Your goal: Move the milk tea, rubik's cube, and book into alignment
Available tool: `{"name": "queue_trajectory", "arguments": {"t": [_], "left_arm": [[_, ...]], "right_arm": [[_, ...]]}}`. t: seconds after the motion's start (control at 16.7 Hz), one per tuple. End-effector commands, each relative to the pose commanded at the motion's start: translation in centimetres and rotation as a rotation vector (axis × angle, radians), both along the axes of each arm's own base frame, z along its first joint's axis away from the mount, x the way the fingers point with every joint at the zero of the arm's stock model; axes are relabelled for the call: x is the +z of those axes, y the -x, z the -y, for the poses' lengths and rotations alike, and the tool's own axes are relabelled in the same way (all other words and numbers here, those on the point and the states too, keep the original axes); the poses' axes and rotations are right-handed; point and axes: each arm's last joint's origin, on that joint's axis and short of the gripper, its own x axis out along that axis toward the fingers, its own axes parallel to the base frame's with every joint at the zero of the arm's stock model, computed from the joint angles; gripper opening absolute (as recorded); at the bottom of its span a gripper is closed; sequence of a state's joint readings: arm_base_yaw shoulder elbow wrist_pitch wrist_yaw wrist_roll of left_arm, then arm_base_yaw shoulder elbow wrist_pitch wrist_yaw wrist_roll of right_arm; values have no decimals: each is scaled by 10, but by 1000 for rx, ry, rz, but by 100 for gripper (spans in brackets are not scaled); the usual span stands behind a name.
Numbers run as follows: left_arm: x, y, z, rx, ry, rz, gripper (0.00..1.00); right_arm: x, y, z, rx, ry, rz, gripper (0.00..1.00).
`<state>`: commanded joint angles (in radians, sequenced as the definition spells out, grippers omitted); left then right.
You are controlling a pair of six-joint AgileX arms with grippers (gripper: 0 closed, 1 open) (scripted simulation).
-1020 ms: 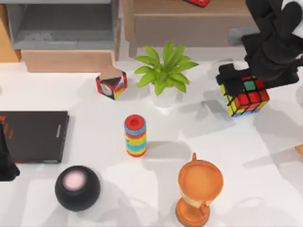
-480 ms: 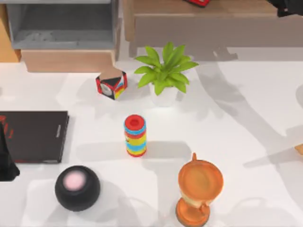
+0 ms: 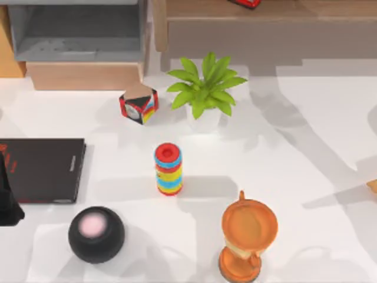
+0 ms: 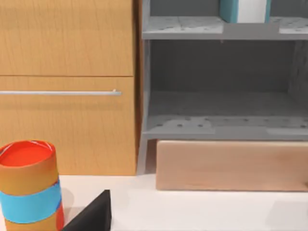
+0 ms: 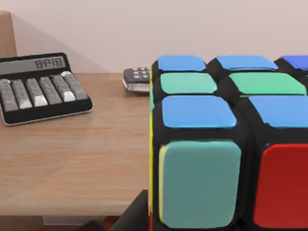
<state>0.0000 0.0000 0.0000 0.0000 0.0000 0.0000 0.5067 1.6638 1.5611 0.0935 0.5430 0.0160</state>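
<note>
Up close in the right wrist view, the cube (image 5: 226, 144) fills the near side, with blue and green stickers on top and teal and red ones on the face toward the camera. It sits high, level with a wooden shelf top (image 5: 72, 159) that carries a calculator (image 5: 41, 86) and a smaller keypad device (image 5: 136, 79) behind it. A dark part of the right tool (image 5: 132, 216) shows just under the cube's lower corner; whether its fingers are clamped on the cube I cannot tell.

At the upper edge of the left wrist view, the book (image 4: 244, 9) stands on the upper level of a grey shelf unit (image 4: 221, 125), teal cover around white pages. Beside that unit is a wooden cabinet (image 4: 67, 86) with a thin metal handle. Near the camera stands a cup (image 4: 30, 187) banded in orange and blue with a red top. Just beside it is a black wedge (image 4: 91, 216), possibly part of the left tool; how far that tool is open I cannot tell.

From above, the white surface (image 3: 294, 147) holds a potted plant (image 3: 205, 91), a small red-black-yellow box (image 3: 139, 106), a striped cylinder (image 3: 168, 169), an orange trophy (image 3: 247, 239), a black ball (image 3: 96, 234) with a pink spot, and a black slab (image 3: 42, 170) at the left.
</note>
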Motion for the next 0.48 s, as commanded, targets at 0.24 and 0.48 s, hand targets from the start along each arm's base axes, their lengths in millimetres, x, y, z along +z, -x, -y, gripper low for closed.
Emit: {"name": "queue_trajectory", "arguments": {"t": [0.24,0.48], "left_arm": [[0,0,0,0,0,0,100],[0,0,0,0,0,0,100]], "right_arm": [[7,1,1,11,-11,22,0],[43,-14,7,50,-64,167,0]]}}
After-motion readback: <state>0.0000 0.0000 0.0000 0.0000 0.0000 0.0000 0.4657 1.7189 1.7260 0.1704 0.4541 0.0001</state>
